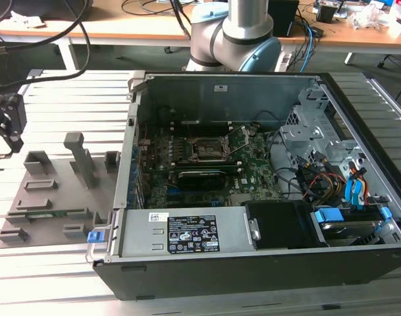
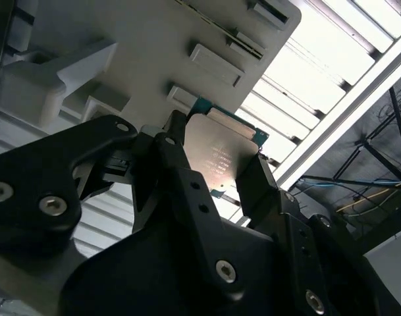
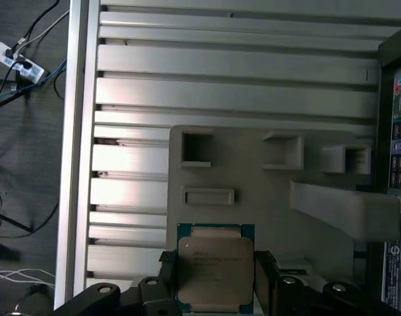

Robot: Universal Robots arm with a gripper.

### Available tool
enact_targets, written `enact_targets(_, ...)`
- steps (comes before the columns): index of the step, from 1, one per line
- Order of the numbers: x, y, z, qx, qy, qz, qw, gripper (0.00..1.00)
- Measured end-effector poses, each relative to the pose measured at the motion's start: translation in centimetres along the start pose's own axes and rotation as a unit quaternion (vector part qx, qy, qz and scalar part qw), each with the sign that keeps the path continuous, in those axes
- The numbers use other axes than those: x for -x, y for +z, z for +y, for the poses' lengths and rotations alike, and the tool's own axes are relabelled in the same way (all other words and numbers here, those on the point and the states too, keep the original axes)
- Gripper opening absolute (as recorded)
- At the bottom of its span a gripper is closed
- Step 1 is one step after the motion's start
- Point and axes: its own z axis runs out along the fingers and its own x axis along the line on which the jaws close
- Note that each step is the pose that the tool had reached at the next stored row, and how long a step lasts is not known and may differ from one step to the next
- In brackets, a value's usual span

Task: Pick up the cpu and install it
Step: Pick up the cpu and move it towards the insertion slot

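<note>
The cpu [image 3: 215, 266] is a thin square chip with a pale metal top and a green rim. My gripper [image 3: 215, 280] is shut on it, one black finger on each of two opposite edges. In the second wrist view the cpu [image 2: 220, 155] sits between the same black fingers [image 2: 177, 148] of the gripper [image 2: 216, 164], over the edge of the grey moulded holder [image 2: 154, 39]. The exterior view has the gripper [image 1: 8, 122] at its far left, raised above the holder [image 1: 55, 197]. The open black motherboard socket [image 1: 207, 148] lies inside the computer case [image 1: 187, 234].
The holder [image 3: 266, 191] carries raised blocks and pockets, including a tall post [image 1: 80, 158]. The case's left wall stands between holder and socket. Drive cages and cables [image 1: 332, 178] fill the case's right. The slatted metal table [image 3: 220, 66] ends at a rail.
</note>
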Motion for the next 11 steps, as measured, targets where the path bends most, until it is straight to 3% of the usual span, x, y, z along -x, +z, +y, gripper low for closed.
enact_targets(3, -0.01, -1.07, 0.01, 0.0, 0.0, 0.0, 1.0, 0.55)
enact_targets(11, -0.02, -2.84, 0.02, 0.0, 0.0, 0.0, 1.0, 0.55)
